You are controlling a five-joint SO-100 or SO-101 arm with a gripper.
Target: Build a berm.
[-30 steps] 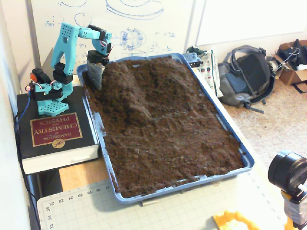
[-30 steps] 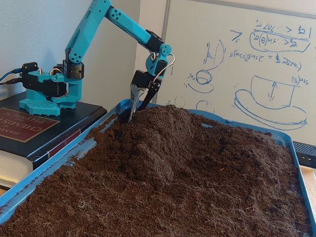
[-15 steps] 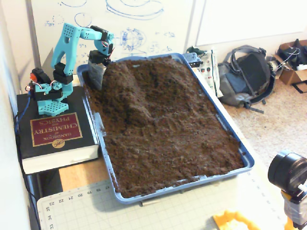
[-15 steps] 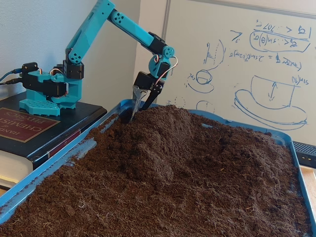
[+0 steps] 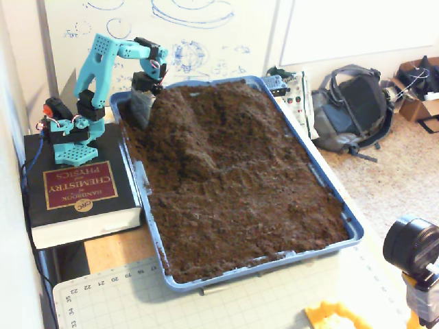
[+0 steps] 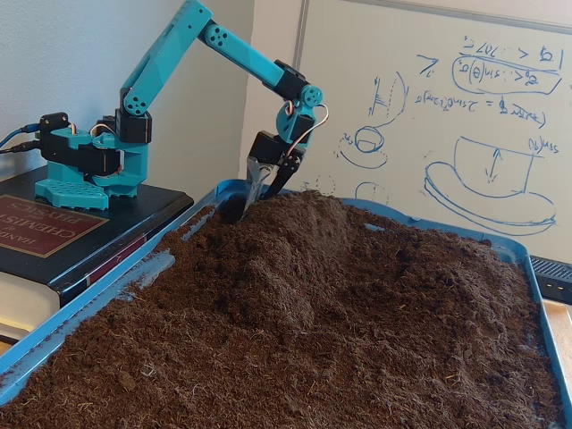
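- A shallow blue tray (image 5: 351,226) (image 6: 80,308) is seen filled almost to its rim with loose dark-brown soil (image 5: 254,199) (image 6: 295,357).
- The berm (image 5: 182,130) (image 6: 286,246) is raised along the tray's arm side; its crest is met just beside the jaws, and its length runs away from them toward the tray's middle.
- Beyond the berm, on the side away from the jaws, flatter soil is spread to the far rim.
- A thick black chemistry and physics handbook (image 5: 79,195) (image 6: 54,237) is laid outside the tray, beside the jaws' side of it, and the arm's base is carried on it.
- The turquoise arm (image 5: 96,75) (image 6: 170,63) is bent over the tray's corner, with the gripper (image 5: 140,110) (image 6: 243,198) pointed down into the soil at the berm's end.
- The jaws are partly sunk in soil, and it cannot be told whether they are parted or closed.
- A whiteboard (image 5: 206,34) (image 6: 447,116) with blue sketches is stood behind the jaws.
- A grey backpack (image 5: 353,106) is left on the carpet, well apart from the jaws, past the tray's far side.
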